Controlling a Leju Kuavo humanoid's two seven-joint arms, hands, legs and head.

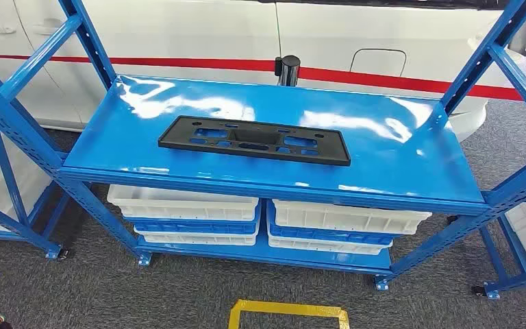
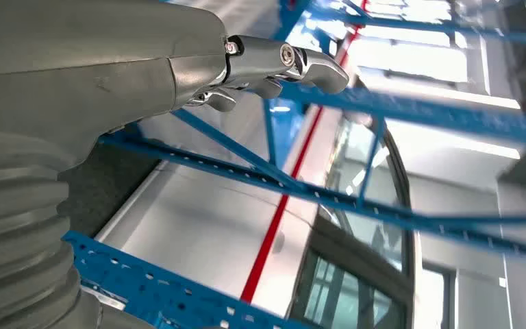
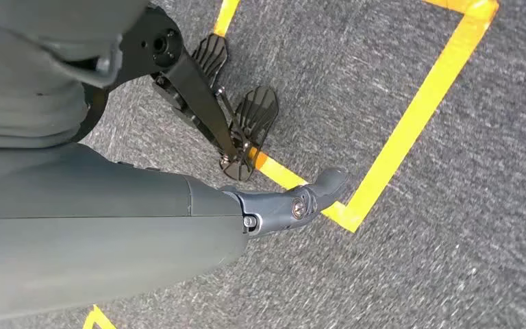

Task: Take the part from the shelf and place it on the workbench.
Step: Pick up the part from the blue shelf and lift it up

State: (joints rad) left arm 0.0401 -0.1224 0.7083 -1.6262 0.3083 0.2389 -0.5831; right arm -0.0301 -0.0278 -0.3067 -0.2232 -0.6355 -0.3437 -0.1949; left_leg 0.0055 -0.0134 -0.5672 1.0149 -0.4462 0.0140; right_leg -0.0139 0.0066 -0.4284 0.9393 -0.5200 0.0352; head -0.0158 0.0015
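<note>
Risks before the first reach

Risk sits mostly in the pickup itself, as I read it. I see the flat black plastic frame with cut-out slots (image 1: 254, 140) lying near the middle of the glossy blue metal shelf (image 1: 397, 157), well apart from either hand. My left hand (image 2: 274, 68) is raised beside the shelf's blue uprights, holding nothing, fingers loosely bent; whether they count as apart or curled I cannot tell. My right hand (image 3: 294, 202) hangs over the grey carpet by yellow floor tape (image 3: 411, 116), holding nothing, and I cannot tell how far open it is.

That frame lies flush on a slick shelf, so fingers could push it along the shelf rather than get under it. Reaching in, the left arm could clip an upright.
</note>
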